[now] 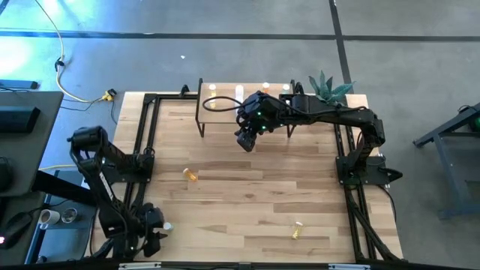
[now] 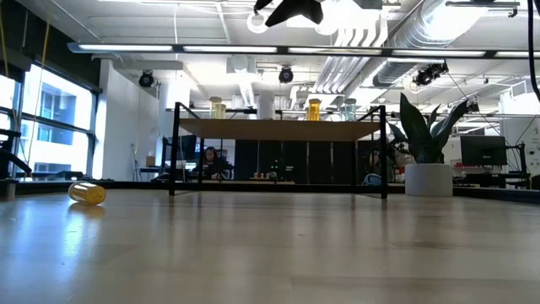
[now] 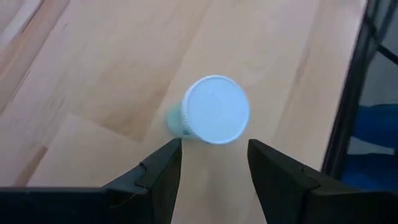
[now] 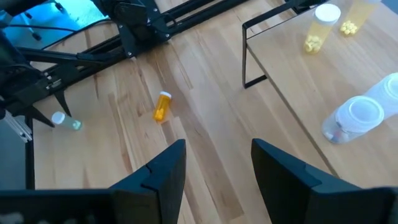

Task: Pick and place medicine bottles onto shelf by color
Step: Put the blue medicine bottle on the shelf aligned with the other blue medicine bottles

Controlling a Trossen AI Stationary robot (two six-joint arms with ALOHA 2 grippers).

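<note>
A pale green medicine bottle with a white cap stands upright on the table near the near left corner. My left gripper is open just short of it, pointing steeply down, with a finger on either side of the cap end and clear of it. An orange bottle and a yellow bottle lie on the table. The shelf stands at the far edge with several bottles upright on it. My right gripper hangs open and empty high in front of the shelf.
A potted plant stands at the far right, beside the shelf. Black frame rails run along the table's left and right sides. The middle of the table between the loose bottles is bare wood.
</note>
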